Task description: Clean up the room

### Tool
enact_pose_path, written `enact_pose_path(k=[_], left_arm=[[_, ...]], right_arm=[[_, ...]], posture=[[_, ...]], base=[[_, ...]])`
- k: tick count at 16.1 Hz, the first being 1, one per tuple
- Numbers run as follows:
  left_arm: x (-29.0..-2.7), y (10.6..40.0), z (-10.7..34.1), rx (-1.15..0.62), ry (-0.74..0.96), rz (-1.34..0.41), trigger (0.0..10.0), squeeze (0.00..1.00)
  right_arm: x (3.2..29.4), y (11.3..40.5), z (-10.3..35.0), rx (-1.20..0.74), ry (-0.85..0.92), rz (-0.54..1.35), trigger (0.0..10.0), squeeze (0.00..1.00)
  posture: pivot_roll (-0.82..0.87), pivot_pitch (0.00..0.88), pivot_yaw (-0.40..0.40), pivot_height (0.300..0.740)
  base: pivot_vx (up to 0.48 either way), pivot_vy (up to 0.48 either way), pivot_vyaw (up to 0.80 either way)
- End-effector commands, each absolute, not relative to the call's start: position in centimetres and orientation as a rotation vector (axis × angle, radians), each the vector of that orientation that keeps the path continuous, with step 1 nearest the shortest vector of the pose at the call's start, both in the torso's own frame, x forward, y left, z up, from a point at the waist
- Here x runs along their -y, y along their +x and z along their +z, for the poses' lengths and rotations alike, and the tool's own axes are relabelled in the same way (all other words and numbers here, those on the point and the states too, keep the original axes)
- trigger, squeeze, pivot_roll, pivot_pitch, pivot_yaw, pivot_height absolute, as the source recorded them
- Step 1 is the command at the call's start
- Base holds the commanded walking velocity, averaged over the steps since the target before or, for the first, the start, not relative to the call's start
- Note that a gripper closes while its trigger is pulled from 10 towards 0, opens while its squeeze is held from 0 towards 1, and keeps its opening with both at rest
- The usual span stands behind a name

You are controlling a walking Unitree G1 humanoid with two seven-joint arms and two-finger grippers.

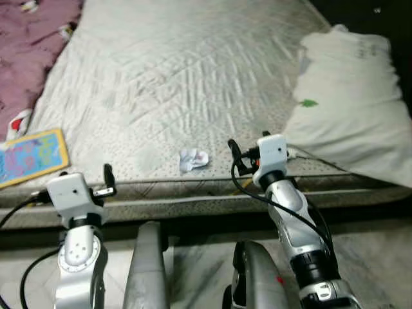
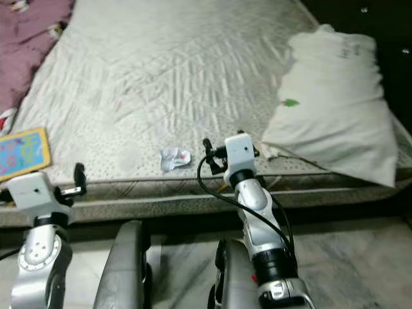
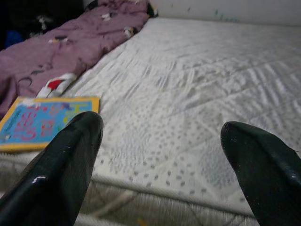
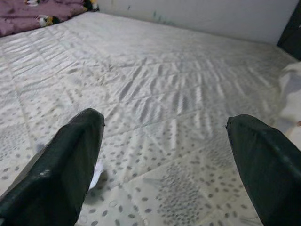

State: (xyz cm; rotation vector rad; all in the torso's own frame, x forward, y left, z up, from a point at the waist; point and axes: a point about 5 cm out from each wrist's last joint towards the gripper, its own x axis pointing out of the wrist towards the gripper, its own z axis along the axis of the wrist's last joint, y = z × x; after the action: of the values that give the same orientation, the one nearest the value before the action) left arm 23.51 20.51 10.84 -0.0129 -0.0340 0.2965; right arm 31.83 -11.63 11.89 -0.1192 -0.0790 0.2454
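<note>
A bare quilted mattress (image 1: 193, 77) takes up most of the head views, its near edge running across just in front of the robot. A purple blanket (image 1: 29, 45) with small printed figures lies bunched along the mattress's left side. A white pillow (image 1: 351, 109) with a small green mark rests on the right side, its lower corner reaching the near edge. Below the mattress edge is a pale, streaked floor (image 1: 199, 270).

The right arm is raised so that the right gripper (image 1: 235, 158) sits over the near edge of the mattress, between the pillow and the paper. In the right wrist view its two black fingers (image 4: 61, 174) stand wide apart with nothing between them, pointing across the mattress. The left gripper (image 1: 108, 180) is held at about the same height, at the near edge on the left side. In the left wrist view its fingers (image 3: 61, 165) are also spread wide and hold nothing.

A flat book (image 1: 32, 156) with a yellow border and a blue cover lies at the left near corner of the mattress, beside the blanket. A small crumpled paper (image 1: 193, 159) lies on the mattress near the edge, just left of the right gripper and not touching it.
</note>
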Motion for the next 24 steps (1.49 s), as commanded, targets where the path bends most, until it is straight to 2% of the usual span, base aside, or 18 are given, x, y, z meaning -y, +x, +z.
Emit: enact_pose_path(k=[1, 7, 12, 16, 24], left_arm=[[-20.4, 23.6, 11.3, 0.052, -0.026, 0.3, 10.0, 0.0], [-20.5, 23.7, 11.2, 0.049, -0.034, 0.319, 10.0, 0.0], [-20.4, 23.9, 11.3, 0.049, -0.039, 0.319, 10.0, 0.0], [-20.3, 24.2, 11.4, 0.054, -0.039, 0.32, 10.0, 0.0], [-20.1, 24.5, 11.6, 0.066, -0.035, 0.291, 10.0, 0.0]], right_arm=[[11.5, 31.9, 12.2, 0.088, -0.123, 0.264, 10.0, 0.0], [11.3, 32.1, 12.2, 0.082, -0.128, 0.283, 10.0, 0.0], [11.1, 32.2, 12.2, 0.082, -0.13, 0.297, 10.0, 0.0], [10.7, 32.5, 12.2, 0.08, -0.156, 0.322, 10.0, 0.0], [10.4, 32.7, 12.4, 0.092, -0.183, 0.341, 10.0, 0.0]], posture=[[0.07, 0.154, -0.042, 0.586], [0.07, 0.161, -0.046, 0.577], [0.06, 0.171, -0.047, 0.522], [0.06, 0.172, -0.049, 0.517], [0.06, 0.169, -0.05, 0.517]], base=[[0.0, 0.0, 0.0], [0.0, 0.0, 0.0], [0.0, 0.0, 0.0], [0.0, 0.0, 0.0], [0.0, 0.0, 0.74]])
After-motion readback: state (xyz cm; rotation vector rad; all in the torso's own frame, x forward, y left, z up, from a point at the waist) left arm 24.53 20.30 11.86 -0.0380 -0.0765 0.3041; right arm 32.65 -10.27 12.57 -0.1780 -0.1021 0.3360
